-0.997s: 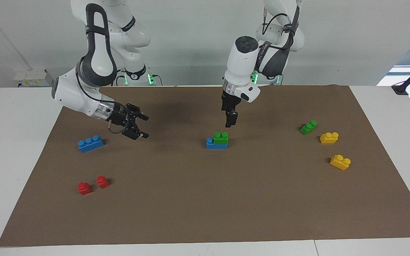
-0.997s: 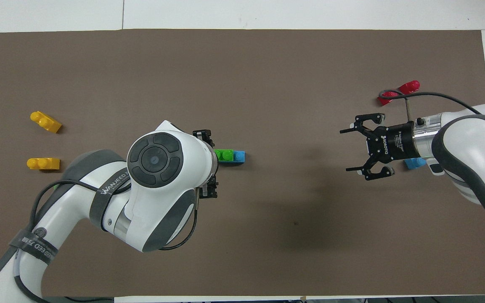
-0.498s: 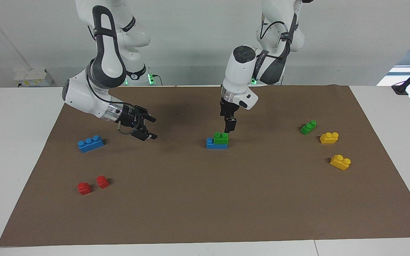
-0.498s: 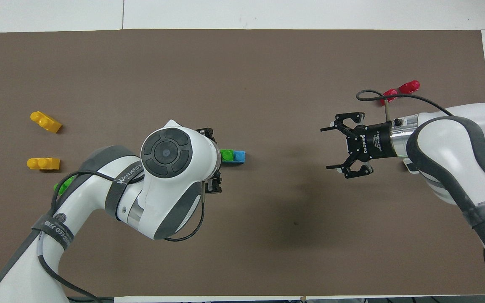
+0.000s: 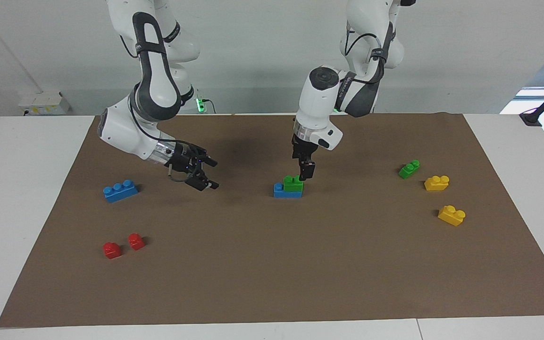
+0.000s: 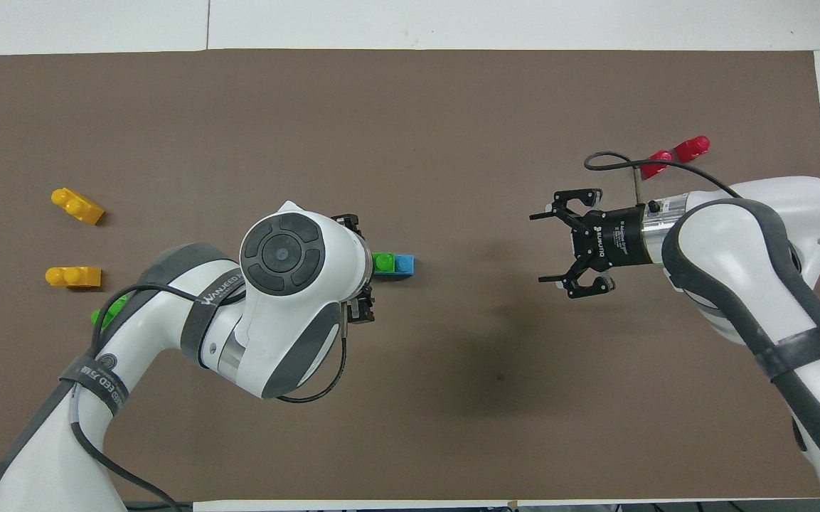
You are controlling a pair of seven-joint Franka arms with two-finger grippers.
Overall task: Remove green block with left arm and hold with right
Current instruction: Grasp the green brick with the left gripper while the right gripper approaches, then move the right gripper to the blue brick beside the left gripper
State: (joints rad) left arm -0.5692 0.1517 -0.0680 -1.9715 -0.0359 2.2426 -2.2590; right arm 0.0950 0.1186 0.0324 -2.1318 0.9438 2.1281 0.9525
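Note:
The green block (image 5: 293, 183) (image 6: 382, 262) sits pressed onto one end of a blue brick (image 5: 280, 191) (image 6: 403, 264) in the middle of the brown mat. My left gripper (image 5: 305, 175) points straight down, its tips well above the block's studs and a little toward the left arm's end. In the overhead view its fingers (image 6: 361, 313) stand wide apart, open, and the wrist hides part of the block. My right gripper (image 5: 213, 174) (image 6: 539, 247) hangs open over bare mat, tilted toward the stack and about a hand's width short of it, holding nothing.
A slim green brick (image 5: 409, 168) and two yellow bricks (image 5: 436, 182) (image 5: 451, 215) lie toward the left arm's end. Toward the right arm's end lie a blue three-stud brick (image 5: 120, 191) and two red bricks (image 5: 112, 250) (image 5: 136, 241). The brown mat (image 5: 272, 274) covers the table.
My left gripper has come down a little, still well above the green block. My right gripper has moved toward the stack in the middle, still open.

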